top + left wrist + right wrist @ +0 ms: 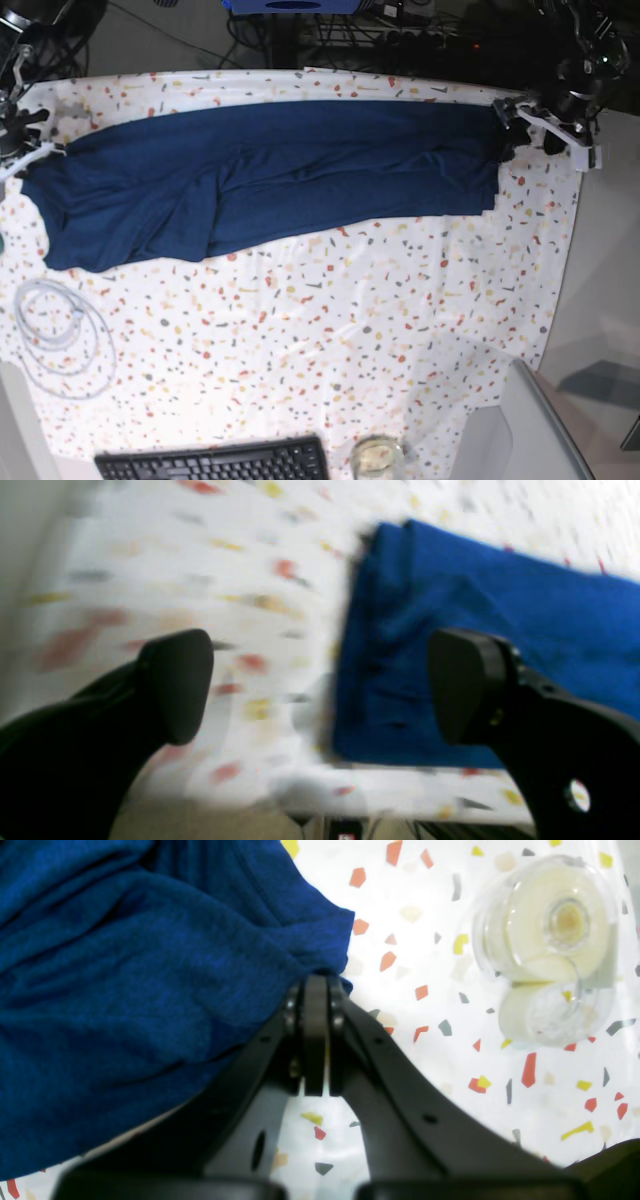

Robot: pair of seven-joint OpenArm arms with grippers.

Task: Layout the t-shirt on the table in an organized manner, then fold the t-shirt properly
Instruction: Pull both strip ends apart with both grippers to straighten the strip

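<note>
Looking through the left wrist camera first, everything's pretty blurry, but the left pincer [320, 685] is clearly released, jaws spread wide with nothing between them. Under it the t-shirt [480, 645] ends in a straight edge on the speckled desk [200, 580], and that end sits close to the desk's edge.

Right wrist camera is way sharper. The right pincer [317, 985] is clenched on the t-shirt [125, 980], pinching a corner of the blue fabric between its tips. Just off to the side on the desk [430, 1050] there's a clear tape dispenser [550, 950], apart from the shirt.

Base view: the t-shirt [270, 180] is stretched long across the far part of the desk [350, 330], running nearly from one side edge to the other. A coiled white cable [60, 335] lies near one side edge, and a black keyboard [215, 462] plus a small glass jar [377, 457] sit at the near edge.
</note>
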